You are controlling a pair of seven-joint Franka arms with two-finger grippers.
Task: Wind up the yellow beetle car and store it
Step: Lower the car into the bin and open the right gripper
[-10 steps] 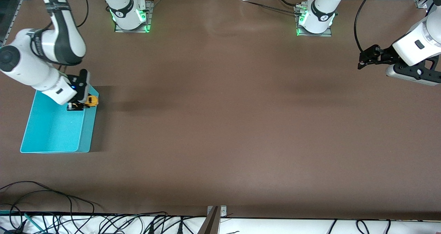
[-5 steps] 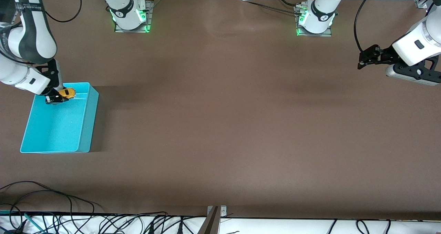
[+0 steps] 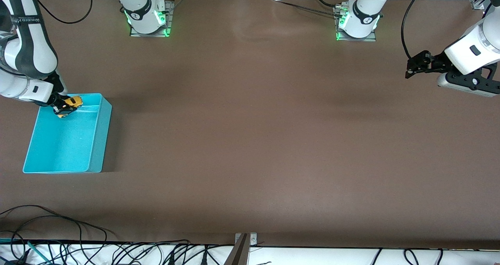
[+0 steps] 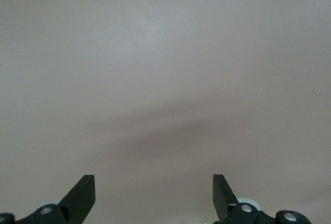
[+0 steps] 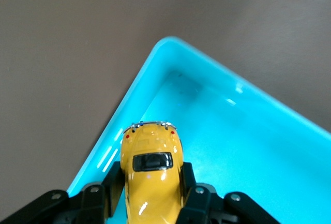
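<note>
Jaws of the right gripper (image 3: 62,109) are clenched on the yellow beetle car (image 3: 70,104), one black finger (image 5: 99,199) against each flank of its rounded body. In the right wrist view the car (image 5: 152,182) shows its roof, a dark window and a chrome bumper with two small red lights, and it hangs over a corner of the teal bin (image 5: 248,146). In the front view the car sits at the upper left of the frame, held in the air over the bin's end that is farther from the front camera, just inside its rim (image 3: 102,97). The rectangular bin (image 3: 62,148) stands on the brown table (image 3: 250,140) at the right arm's end, and its floor shows nothing else in it. The right arm bends down to it from the frame's upper left edge.

The left gripper (image 3: 415,66) hangs at the upper right of the front view over bare table at the left arm's end, its arm waiting. In the left wrist view its jaws stand released and wide, one fingertip (image 4: 83,195) at each lower side of the frame, with only table surface and a soft shadow between them.

Tangled black cables (image 3: 78,249) run along the bottom edge of the front view.
</note>
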